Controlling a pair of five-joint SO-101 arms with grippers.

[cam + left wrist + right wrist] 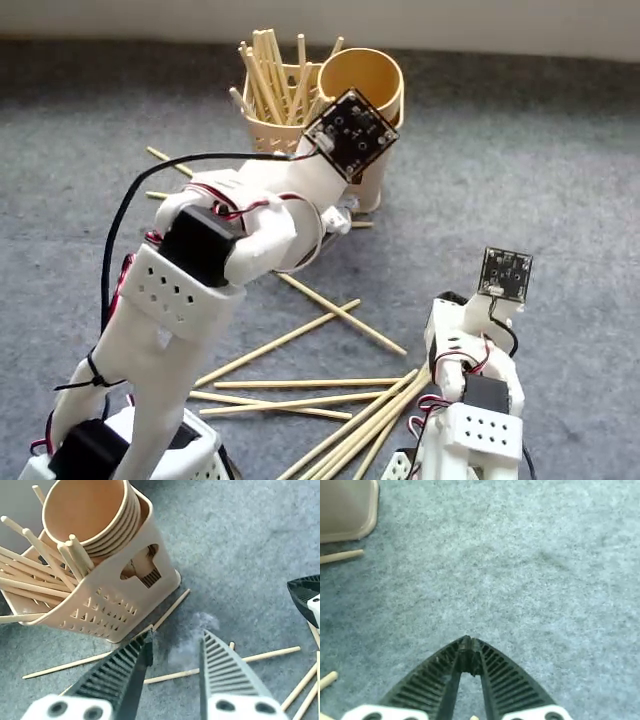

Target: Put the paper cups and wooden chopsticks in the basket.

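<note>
One beige perforated plastic basket [262,130], 12 o'clock on grey carpet [520,150], holds stacked tan paper cups [85,510] and wooden chopsticks [30,575]; loose chopsticks [310,383] at 6 o'clock. Empty left gripper [177,634], jaws apart, near basket. Empty right gripper [468,641], jaws closed.

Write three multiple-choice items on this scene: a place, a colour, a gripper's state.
1. The paper cups are: A stacked in the basket; B scattered outside it; C held by an arm.
2. The cloth under the loose chopsticks is: A red; B grey; C green.
3. The right gripper is: A open; B shut on a chopstick; C shut, empty.
Key: 1 A, the stack stands inside the basket; 2 B, grey all around; 3 C, its tips meet with nothing between.
</note>
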